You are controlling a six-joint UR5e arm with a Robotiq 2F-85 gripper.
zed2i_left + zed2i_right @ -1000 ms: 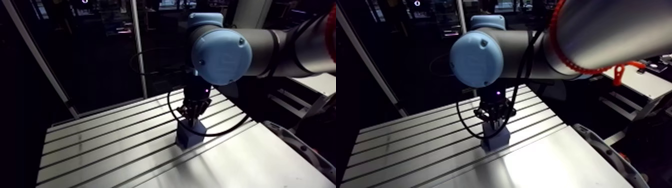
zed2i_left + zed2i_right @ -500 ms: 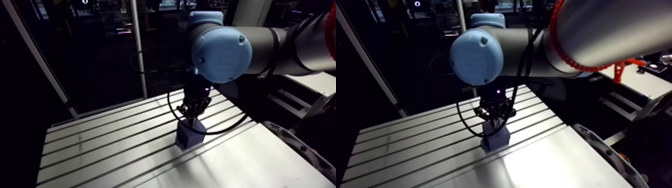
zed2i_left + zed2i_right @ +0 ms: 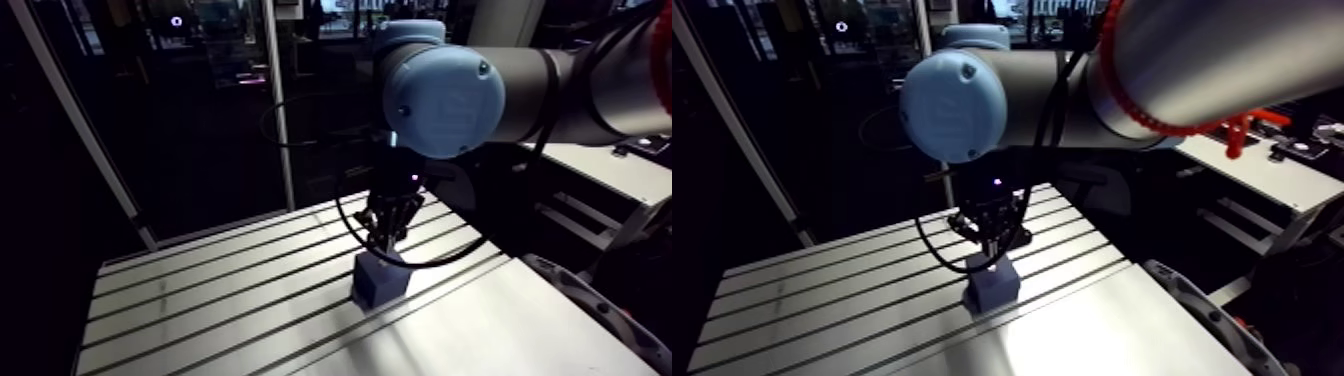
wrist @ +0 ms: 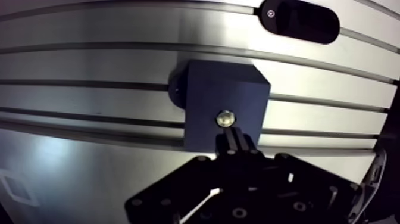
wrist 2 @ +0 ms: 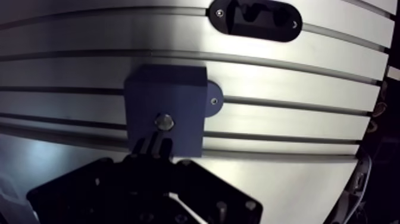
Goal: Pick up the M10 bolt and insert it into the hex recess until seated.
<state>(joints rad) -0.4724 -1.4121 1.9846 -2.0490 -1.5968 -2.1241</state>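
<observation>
Silver worktop (image 3: 200,300) with long slots (image 4: 89,87) fills the scene. A dark blue block (image 3: 380,282) sits about in its middle, well away from every edge. The bolt (image 4: 224,119) stands in a hole in the top of the block, and only its shiny round end shows. The robot's claw (image 4: 233,136) hangs right above it, a little higher than the block. Its two fingers are close together and hold nothing.

The bolt looks like it is in, but how deep it sits cannot be seen. The job now is likely to make sure it is all the way down, then get clear. The claw should go straight up or straight down, never sideways, so it does not tip the bolt. Any push should be soft and right on the middle of the round end.

A small round tab (image 5: 214,100) sticks out from one side of the block. A dark oval plate (image 4: 299,20) lies a few slots away, well apart. Nothing seems to block the way.
</observation>
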